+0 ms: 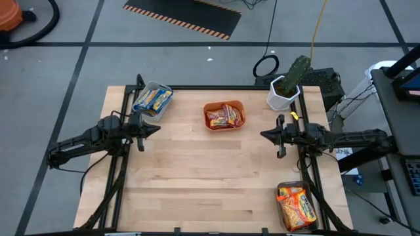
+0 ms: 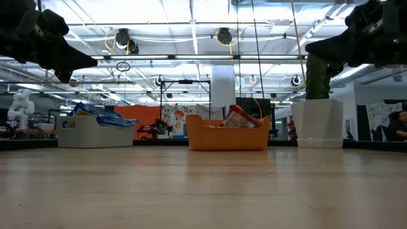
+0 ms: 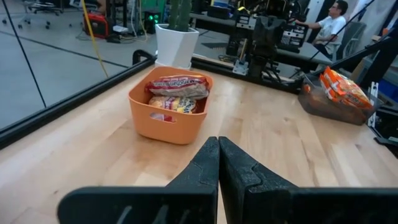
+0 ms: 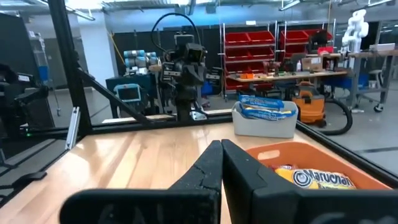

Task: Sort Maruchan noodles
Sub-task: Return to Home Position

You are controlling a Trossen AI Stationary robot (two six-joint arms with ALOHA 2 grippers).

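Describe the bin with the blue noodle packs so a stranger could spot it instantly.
On the wooden table, look to the top-left corner in the high view, beside the left gripper. There sits a pale grey bin holding blue-and-yellow noodle packs. The middle bin is orange with red packs; the clear bin at bottom right holds orange packs.

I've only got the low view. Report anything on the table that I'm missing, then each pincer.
Observer: A third bin, clear, sits alone at a right-side corner of the table, holding orange packets.
Operator: Give me the left pincer.
Observer: The left pincer is shut and empty, pointing toward the orange bin.
Operator: Now the right.
Observer: The right pincer is shut and empty too.
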